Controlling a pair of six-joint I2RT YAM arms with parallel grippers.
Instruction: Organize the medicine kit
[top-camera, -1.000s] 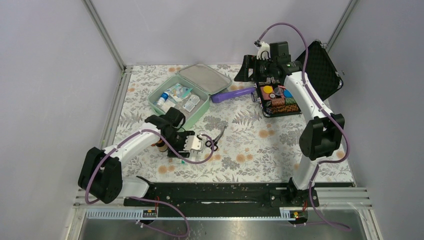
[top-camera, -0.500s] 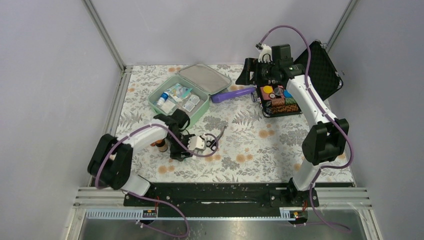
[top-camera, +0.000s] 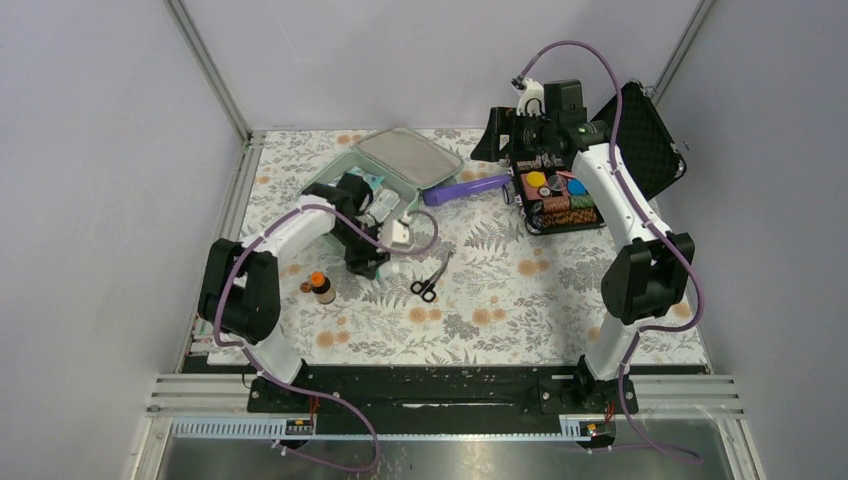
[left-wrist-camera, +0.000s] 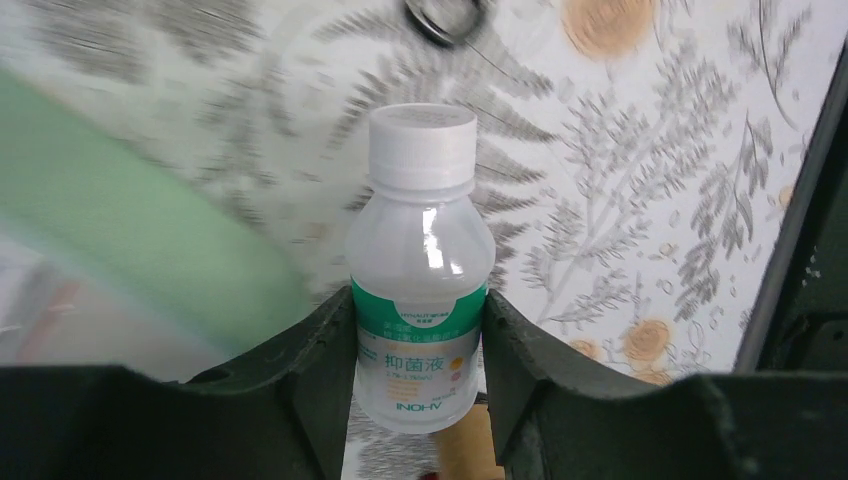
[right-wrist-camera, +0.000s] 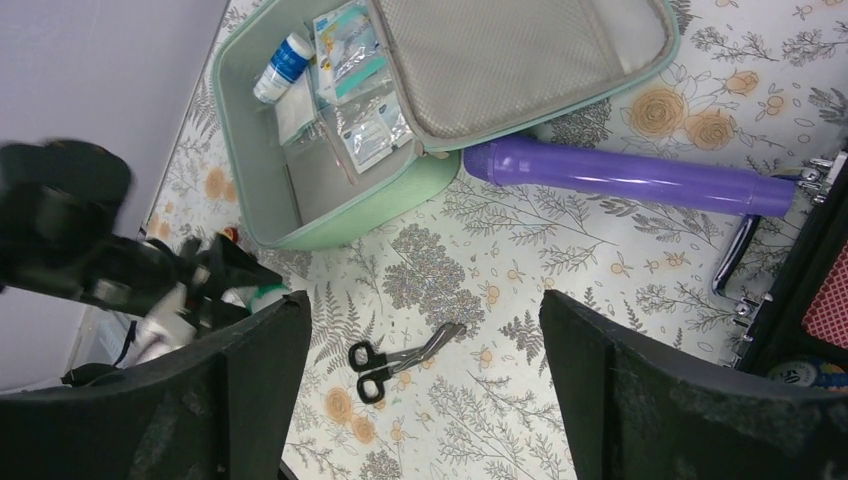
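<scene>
Left hand (left-wrist-camera: 415, 335) grasps clear white-capped plastic bottle (left-wrist-camera: 420, 250), 5 o'clock of open mint-green medicine kit (right-wrist-camera: 300, 200), partly filled. Black scissors (right-wrist-camera: 395, 352), orange-capped brown vial (top-camera: 320, 287) lie outside. Right hand (right-wrist-camera: 422, 300) released.

plain grey walls (top-camera: 100, 150), aluminium corner posts (top-camera: 208, 68), floral-patterned tabletop (top-camera: 520, 310), metal rail (top-camera: 700, 393) at near edge

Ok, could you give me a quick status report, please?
Left gripper shut on white bottle, beside medicine kit, lid open. Right gripper open, empty. Scissors, brown bottle, purple tube outside it.
</scene>
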